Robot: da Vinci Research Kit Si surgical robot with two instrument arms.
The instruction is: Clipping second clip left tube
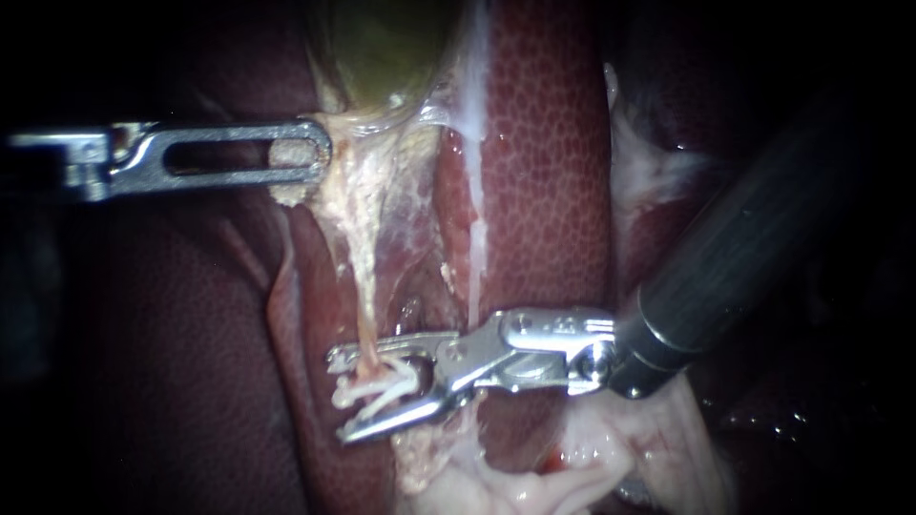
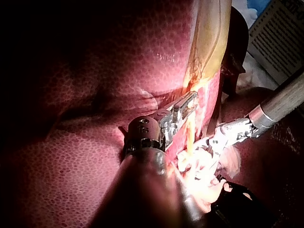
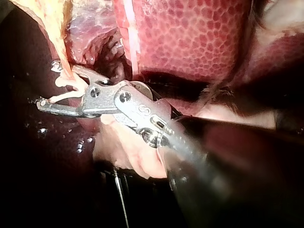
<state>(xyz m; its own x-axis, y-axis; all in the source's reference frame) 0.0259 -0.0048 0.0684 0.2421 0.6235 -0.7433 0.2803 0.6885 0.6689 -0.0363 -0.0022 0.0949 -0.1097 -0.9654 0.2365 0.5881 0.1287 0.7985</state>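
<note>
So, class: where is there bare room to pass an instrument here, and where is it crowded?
Free: bare liver between the tube and the shaft of the right instrument; also the liver below the left instrument, shut on the gallbladder. Crowded: the right instrument's open jaws, straddling the tube.

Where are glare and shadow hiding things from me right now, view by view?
Endoscope view: light centres on the liver and tube; glare on the right tool, jaws open; left tool, gripping pale tissue, dimmer; borders black. Left wrist view: hotspot washes out tissue by the right tool; far liver shadowed. Right wrist view: liver bright, everything under the tool's shaft black.
</note>
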